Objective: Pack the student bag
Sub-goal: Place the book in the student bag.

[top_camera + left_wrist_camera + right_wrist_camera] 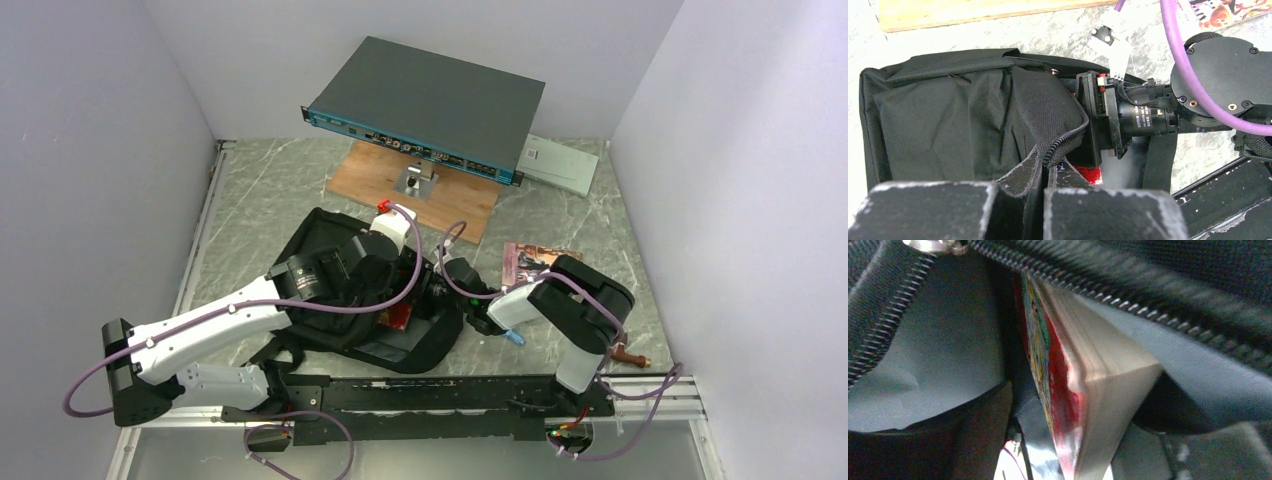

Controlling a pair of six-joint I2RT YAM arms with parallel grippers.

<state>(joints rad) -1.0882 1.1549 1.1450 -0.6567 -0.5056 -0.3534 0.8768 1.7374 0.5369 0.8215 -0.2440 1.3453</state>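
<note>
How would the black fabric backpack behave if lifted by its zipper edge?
Likely floppy: the black soft fabric backpack creases and sags where the left claw pinches its zipper edge. Probably slumps, not tips; the red-covered book inside adds weight.

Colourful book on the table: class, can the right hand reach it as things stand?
Probably yes: the colourful book lies uncovered beside that arm, but the right hand is inside the student bag.

One backpack [322, 238], one wooden board [365, 182], one grey rack unit [440, 95], two robot arms [215, 328] [590, 300], and two books: one book [1048, 365] inside, one book [535, 262] outside.
</note>
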